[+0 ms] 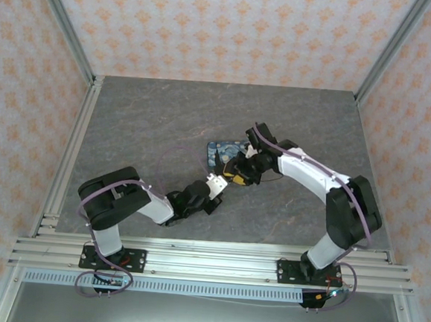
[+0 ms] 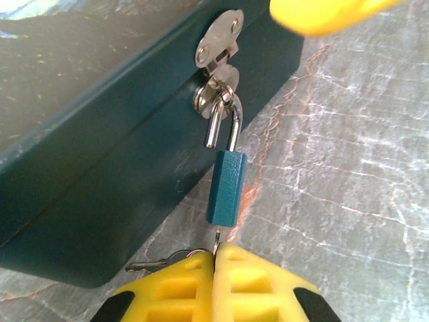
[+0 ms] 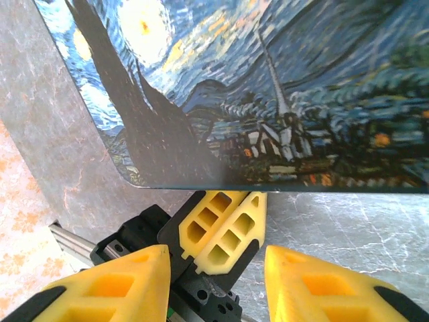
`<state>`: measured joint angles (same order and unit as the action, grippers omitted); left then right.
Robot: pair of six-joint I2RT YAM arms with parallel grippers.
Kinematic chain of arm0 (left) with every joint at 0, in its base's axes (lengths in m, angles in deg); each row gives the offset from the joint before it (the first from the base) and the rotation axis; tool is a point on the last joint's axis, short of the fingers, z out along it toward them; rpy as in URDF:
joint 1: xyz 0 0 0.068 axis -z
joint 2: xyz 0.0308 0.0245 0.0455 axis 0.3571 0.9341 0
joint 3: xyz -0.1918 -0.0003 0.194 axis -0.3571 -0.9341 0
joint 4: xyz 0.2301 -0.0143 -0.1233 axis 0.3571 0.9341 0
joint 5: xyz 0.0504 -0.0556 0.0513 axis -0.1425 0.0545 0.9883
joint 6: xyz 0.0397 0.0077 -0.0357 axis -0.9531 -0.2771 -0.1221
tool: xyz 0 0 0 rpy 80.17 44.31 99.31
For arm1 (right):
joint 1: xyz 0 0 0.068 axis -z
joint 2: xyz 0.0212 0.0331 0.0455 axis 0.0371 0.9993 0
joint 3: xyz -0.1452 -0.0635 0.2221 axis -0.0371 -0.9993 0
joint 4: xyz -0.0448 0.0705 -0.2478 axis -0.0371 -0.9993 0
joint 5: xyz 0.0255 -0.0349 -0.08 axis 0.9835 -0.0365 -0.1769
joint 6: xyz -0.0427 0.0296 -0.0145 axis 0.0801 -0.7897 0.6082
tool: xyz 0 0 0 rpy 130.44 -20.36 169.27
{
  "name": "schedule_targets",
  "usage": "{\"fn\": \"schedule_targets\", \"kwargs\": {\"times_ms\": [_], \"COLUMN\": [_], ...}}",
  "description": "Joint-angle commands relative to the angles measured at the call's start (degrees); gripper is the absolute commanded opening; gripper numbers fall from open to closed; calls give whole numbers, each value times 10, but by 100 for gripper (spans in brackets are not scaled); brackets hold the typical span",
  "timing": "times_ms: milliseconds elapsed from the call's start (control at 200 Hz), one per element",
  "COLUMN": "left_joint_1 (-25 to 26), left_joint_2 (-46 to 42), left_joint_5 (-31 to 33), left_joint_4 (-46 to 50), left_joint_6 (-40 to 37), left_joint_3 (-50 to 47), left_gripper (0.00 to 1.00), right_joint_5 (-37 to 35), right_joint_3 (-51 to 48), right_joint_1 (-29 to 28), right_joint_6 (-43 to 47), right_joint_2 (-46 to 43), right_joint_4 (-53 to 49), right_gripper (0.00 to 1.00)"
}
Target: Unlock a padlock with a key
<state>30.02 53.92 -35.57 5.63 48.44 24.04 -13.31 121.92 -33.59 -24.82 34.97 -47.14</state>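
Note:
The small teal padlock (image 2: pixel 226 188) hangs by its silver shackle from the hasp (image 2: pixel 220 43) on the front of the dark blue tin (image 2: pixel 100 168). My left gripper (image 2: pixel 216 253) is shut on the key (image 2: pixel 216 238). The key's thin blade runs up into the bottom of the padlock. A second key on a ring (image 2: pixel 153 263) lies flat beside the fingers. My right gripper (image 3: pixel 216 263) stands open just in front of the tin's painted lid (image 3: pixel 268 87), with nothing between its fingers. From above, the left gripper (image 1: pixel 215 185) and the right gripper (image 1: pixel 238 175) meet at the tin (image 1: pixel 224 150).
The tin sits mid-table on a grey marbled surface (image 1: pixel 151 126). One yellow fingertip (image 2: pixel 322 13) of the right gripper hovers above and to the right of the hasp. Aluminium rails (image 1: pixel 74 150) and patterned walls bound the table on the left, right and back.

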Motion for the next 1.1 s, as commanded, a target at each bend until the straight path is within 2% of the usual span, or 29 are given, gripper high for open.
{"fn": "schedule_targets", "kwargs": {"times_ms": [0, 245, 415, 781, 1096], "left_joint_1": [-6, -17, -29, -45, -44], "left_joint_2": [-18, -21, -22, -24, -27], "left_joint_5": [-28, -54, -83, -118, -122], "left_joint_4": [-19, -21, -20, -15, -13], "left_joint_6": [22, 34, 46, 56, 61], "left_joint_3": [0, 3, 4, 8, 10], "left_gripper": [0, 0, 0, 0, 0], "right_joint_5": [-53, -104, -101, -123, -152], "right_joint_3": [-2, -115, -164, -169, -166], "right_joint_1": [0, 0, -9, -48, -64], "right_joint_6": [-7, -99, -144, -176, -187], "right_joint_2": [-35, -102, -94, -37, -18], "right_joint_4": [-13, 92, 161, 228, 225], "right_gripper": [43, 48, 49, 50, 47]}}
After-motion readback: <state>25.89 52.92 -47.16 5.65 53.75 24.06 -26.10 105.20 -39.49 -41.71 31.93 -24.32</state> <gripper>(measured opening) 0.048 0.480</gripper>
